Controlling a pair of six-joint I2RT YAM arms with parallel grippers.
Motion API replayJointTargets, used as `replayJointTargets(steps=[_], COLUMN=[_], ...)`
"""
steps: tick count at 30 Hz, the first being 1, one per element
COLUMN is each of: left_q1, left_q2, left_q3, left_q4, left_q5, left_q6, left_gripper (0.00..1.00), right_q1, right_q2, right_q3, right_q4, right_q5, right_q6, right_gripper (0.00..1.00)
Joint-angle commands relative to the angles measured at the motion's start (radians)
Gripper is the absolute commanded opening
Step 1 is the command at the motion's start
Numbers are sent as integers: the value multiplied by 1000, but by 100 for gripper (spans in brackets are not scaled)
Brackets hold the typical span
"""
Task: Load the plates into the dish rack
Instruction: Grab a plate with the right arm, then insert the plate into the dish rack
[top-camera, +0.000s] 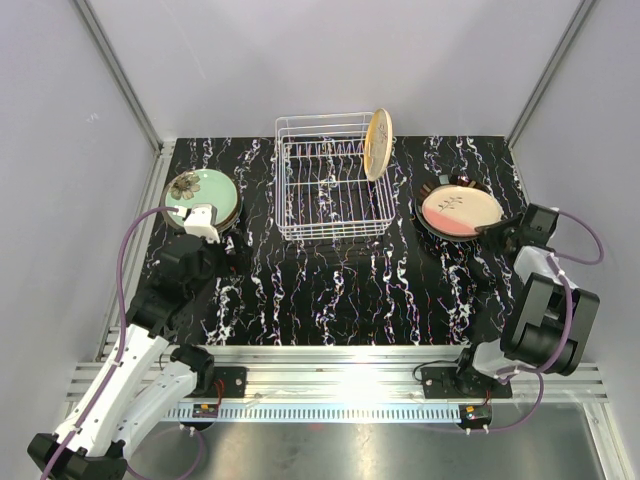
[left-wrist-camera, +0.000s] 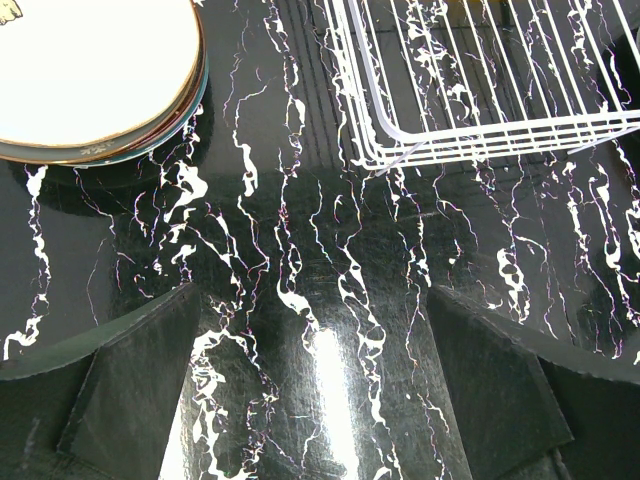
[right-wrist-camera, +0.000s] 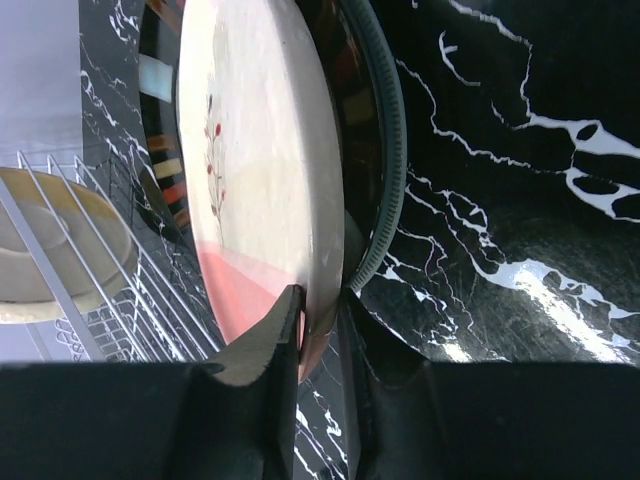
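The right gripper (right-wrist-camera: 322, 300) is pinching the rim of the pink-and-cream plate (right-wrist-camera: 260, 150) (jaws pressing on both faces). The left gripper (left-wrist-camera: 310, 300) is hanging wide open above the table (left-wrist-camera: 300, 200).

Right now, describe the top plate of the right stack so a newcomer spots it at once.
On the black marbled table, look right of the white dish rack to the plate stack there. The top plate is cream with a pink band and twig sprig, its rim between the right jaws; those beneath are dark.
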Motion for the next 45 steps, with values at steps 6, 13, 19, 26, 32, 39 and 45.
replayJointTargets(steps=[6, 13, 19, 26, 32, 39, 45], left_q1=[0, 0, 0, 0, 0, 0, 0], left_q2=[-7, -5, -7, -4, -2, -4, -5], left_q3=[46, 46, 47, 47, 46, 47, 47], left_q4=[27, 27, 27, 29, 29, 27, 30], left_q5=[10, 10, 9, 10, 10, 10, 12], left_q6=[4, 4, 4, 2, 2, 2, 2], left_gripper=[99, 99, 99, 99, 99, 99, 99], right_q1=[3, 3, 3, 4, 6, 12, 27], right_q2=[-78, -97, -128, -137, -161, -183, -197], right_q3=[103, 131, 182, 226, 254, 306, 359], right_q4=[-31, 13, -31, -65, -86, -118, -154], right_q5=[41, 15, 8, -14, -15, -35, -71], right_q6=[-72, -91, -117, -153, -167, -160, -157], right_gripper=[0, 0, 0, 0, 0, 0, 0])
